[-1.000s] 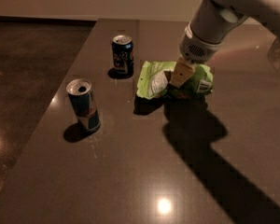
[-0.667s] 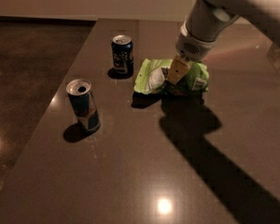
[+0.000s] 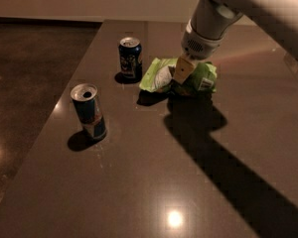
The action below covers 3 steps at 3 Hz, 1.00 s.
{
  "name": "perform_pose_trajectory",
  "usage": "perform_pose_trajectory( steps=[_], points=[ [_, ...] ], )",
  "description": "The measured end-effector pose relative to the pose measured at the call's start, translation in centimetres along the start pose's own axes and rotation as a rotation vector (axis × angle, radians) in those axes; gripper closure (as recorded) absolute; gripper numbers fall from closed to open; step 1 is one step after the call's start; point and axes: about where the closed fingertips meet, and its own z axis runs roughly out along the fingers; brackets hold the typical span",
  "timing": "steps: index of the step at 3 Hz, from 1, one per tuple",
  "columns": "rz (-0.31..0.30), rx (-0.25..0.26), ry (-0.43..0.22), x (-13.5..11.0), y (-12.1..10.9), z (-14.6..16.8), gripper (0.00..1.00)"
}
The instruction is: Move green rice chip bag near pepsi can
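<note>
Green rice chip bag (image 3: 154,72) is held pinched in the closed gripper (image 3: 181,75) just beside the pepsi can (image 3: 130,57), with a blue-and-silver can (image 3: 89,113) well apart from it.

A dark, glossy brown surface (image 3: 198,182) fills most of the frame, its left edge running from top centre down to the lower left. Three things are on it. The pepsi can (image 3: 130,57) stands upright in the upper middle. A taller blue-and-silver can (image 3: 89,112) stands upright left of centre, well apart from it. The green rice chip bag (image 3: 156,76) sits just right of the pepsi can, not touching it, with a dark shadow under its left edge. The end effector (image 3: 181,78) comes down from the upper right, gripping the bag's middle. A bright light spot reflects near the bottom centre.
</note>
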Motion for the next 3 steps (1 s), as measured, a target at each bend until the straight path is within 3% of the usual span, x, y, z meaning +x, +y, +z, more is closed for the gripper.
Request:
perform_pose_trajectory(
  steps=[2, 3],
  points=[
    [-0.003, -0.001, 0.001, -0.12, 0.13, 0.15, 0.0],
    [-0.003, -0.001, 0.001, -0.12, 0.13, 0.15, 0.0]
  ],
)
